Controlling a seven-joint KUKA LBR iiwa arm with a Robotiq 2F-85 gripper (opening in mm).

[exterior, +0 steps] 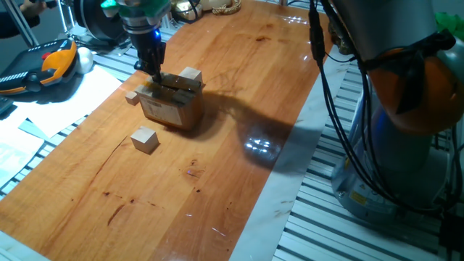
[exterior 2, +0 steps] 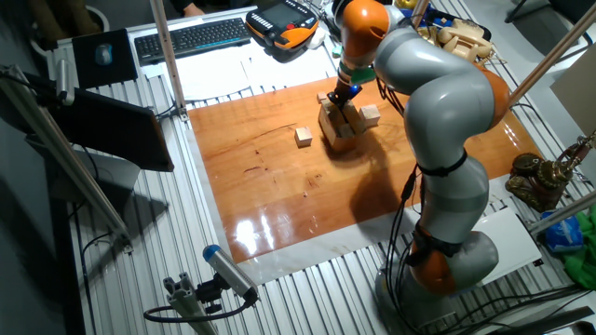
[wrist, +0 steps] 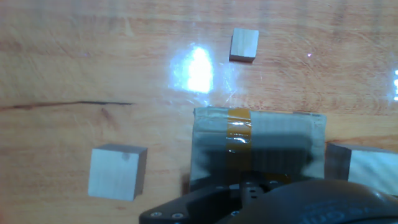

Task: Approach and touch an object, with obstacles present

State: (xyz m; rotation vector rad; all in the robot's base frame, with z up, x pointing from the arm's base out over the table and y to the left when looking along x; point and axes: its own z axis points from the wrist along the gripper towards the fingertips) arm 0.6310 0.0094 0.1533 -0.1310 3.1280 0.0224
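The object, a small light-wood cube (exterior: 131,96), lies on the table just left of the cardboard box (exterior: 172,106); it also shows in the other fixed view (exterior 2: 322,97) and at the top of the hand view (wrist: 244,45). My gripper (exterior: 154,70) hangs right above the box's far left top edge, fingers together and holding nothing, a short way from the small cube. The box with yellow tape (wrist: 258,146) fills the lower middle of the hand view. One larger pale cube (exterior: 145,139) lies in front of the box, and a second larger cube (exterior: 191,76) lies behind it.
The wooden tabletop (exterior: 239,87) stretches right and toward the front. A teach pendant (exterior: 51,65) and papers lie off the table's left edge. The arm's base and cables (exterior: 406,94) stand at the right.
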